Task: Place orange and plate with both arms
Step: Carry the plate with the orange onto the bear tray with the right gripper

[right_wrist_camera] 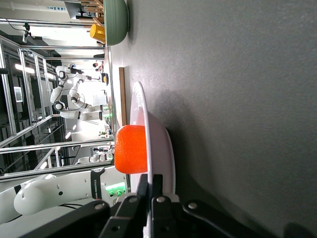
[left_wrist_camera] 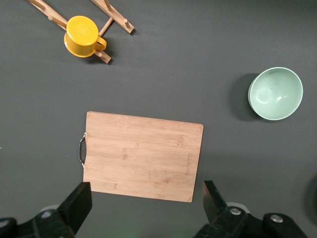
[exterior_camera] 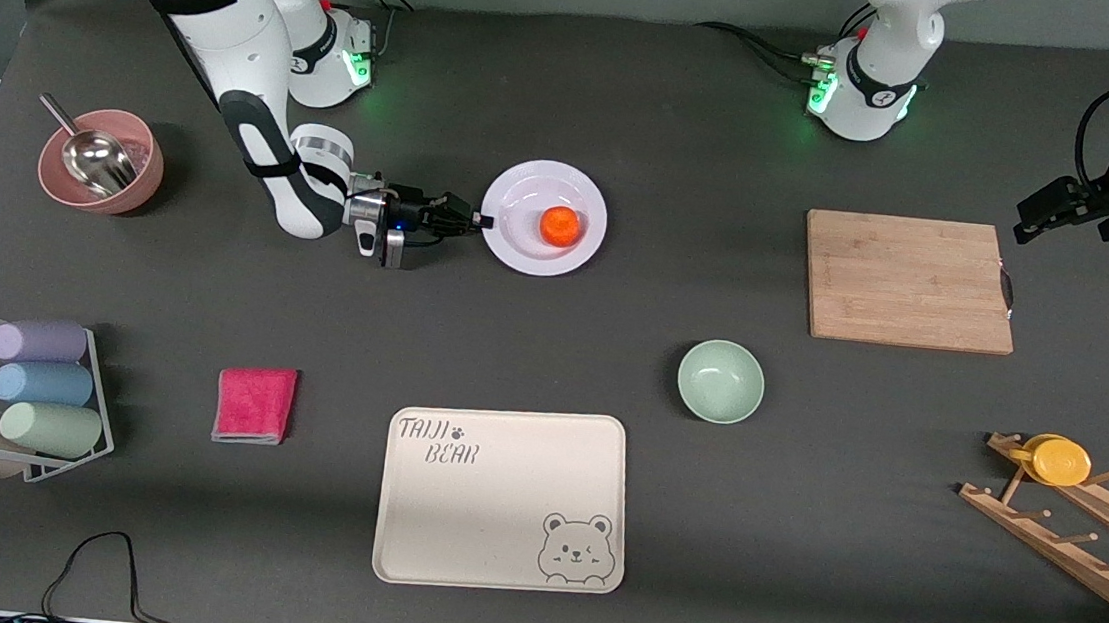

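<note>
The white plate (exterior_camera: 544,217) rests on the dark table with the orange (exterior_camera: 559,226) on it. My right gripper (exterior_camera: 482,220) is shut on the plate's rim at the edge toward the right arm's end of the table. In the right wrist view the fingers pinch the plate's rim (right_wrist_camera: 163,148) and the orange (right_wrist_camera: 131,148) sits just past them. My left gripper (exterior_camera: 1029,221) is open and empty, held up over the table by the cutting board; its view shows both fingertips (left_wrist_camera: 79,201) spread wide above the board's edge.
A wooden cutting board (exterior_camera: 909,280) lies toward the left arm's end. A pale-green bowl (exterior_camera: 720,380) and a cream bear tray (exterior_camera: 502,496) lie nearer the camera. A pink bowl with a scoop (exterior_camera: 101,159), a pink cloth (exterior_camera: 254,404), a cup rack (exterior_camera: 25,396) and a wooden rack with a yellow cup (exterior_camera: 1058,461) ring the table.
</note>
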